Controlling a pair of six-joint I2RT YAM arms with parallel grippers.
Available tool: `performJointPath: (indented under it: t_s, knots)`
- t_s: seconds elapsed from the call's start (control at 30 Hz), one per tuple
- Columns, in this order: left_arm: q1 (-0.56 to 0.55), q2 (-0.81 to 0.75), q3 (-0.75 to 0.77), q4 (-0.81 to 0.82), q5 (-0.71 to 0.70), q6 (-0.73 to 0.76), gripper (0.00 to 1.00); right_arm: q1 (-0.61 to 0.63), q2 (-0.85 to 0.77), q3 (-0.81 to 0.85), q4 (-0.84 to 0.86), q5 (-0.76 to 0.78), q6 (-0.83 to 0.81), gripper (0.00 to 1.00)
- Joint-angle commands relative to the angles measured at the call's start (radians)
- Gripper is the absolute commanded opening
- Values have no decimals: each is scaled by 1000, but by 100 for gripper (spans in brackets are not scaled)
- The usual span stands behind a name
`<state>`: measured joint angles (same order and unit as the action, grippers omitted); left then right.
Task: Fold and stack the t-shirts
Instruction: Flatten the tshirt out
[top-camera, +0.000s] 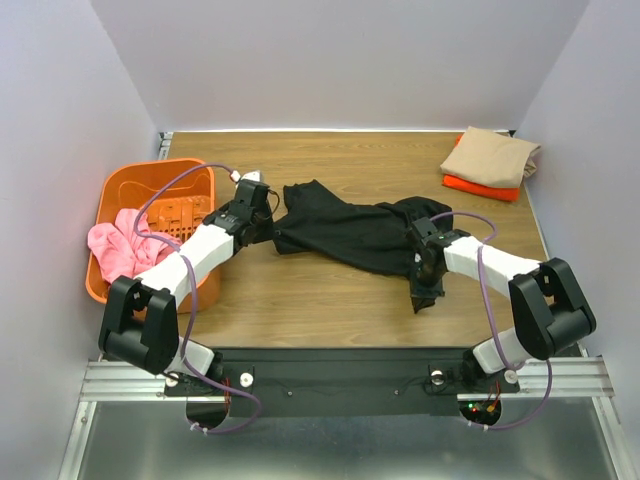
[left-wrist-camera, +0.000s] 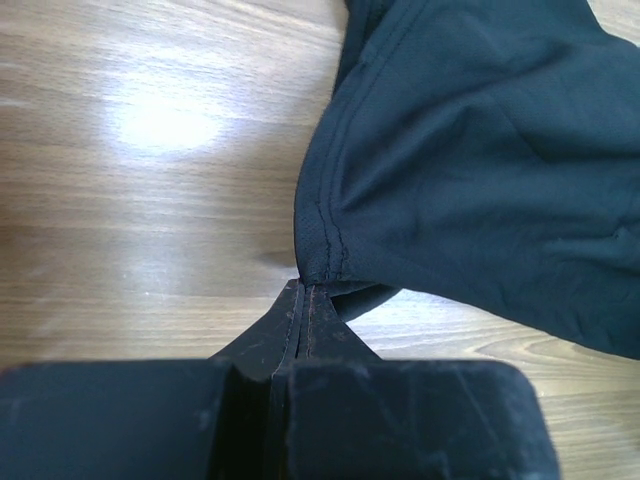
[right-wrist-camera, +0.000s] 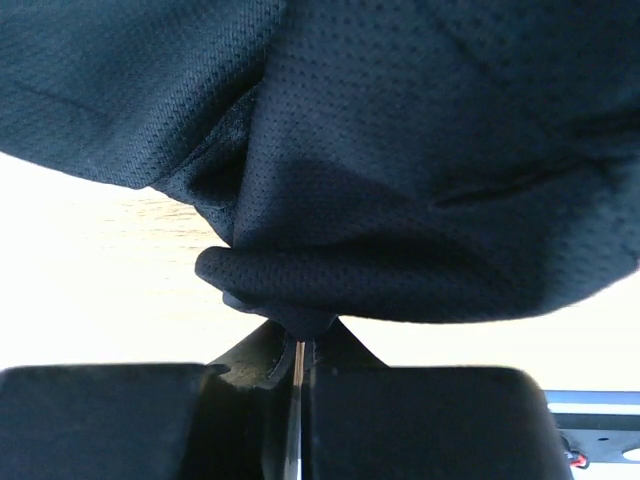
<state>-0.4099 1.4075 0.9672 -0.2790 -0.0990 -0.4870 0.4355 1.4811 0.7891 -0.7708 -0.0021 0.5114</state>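
Observation:
The black t-shirt (top-camera: 345, 232) lies crumpled across the middle of the wooden table. My left gripper (top-camera: 270, 222) is shut on its left hem edge; the left wrist view shows the stitched hem (left-wrist-camera: 322, 235) pinched at the fingertips (left-wrist-camera: 308, 290). My right gripper (top-camera: 423, 283) is shut on a bunched fold at the shirt's right end, seen in the right wrist view (right-wrist-camera: 300, 335) with mesh cloth (right-wrist-camera: 400, 180) draped above it. The tan t-shirt (top-camera: 490, 155) lies folded on the folded orange t-shirt (top-camera: 478, 186) at the far right corner.
An orange plastic basket (top-camera: 125, 190) stands at the left table edge with a pink cloth (top-camera: 113, 250) lying inside it. Grey walls close in the table on three sides. Bare wood (top-camera: 320, 295) shows in front of the shirt.

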Motion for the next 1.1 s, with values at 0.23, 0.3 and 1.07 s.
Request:
performJointPath:
  t_s: [0.23, 0.3, 1.07]
  knots:
    - [146, -2, 22, 26, -16, 67, 0, -53, 10, 370, -44, 77, -60, 1]
    - [192, 7, 28, 24, -11, 77, 0, -120, 19, 467, -84, 80, -92, 0]
    - [223, 10, 16, 80, 93, 102, 0, -549, 71, 429, -85, 50, -214, 18]
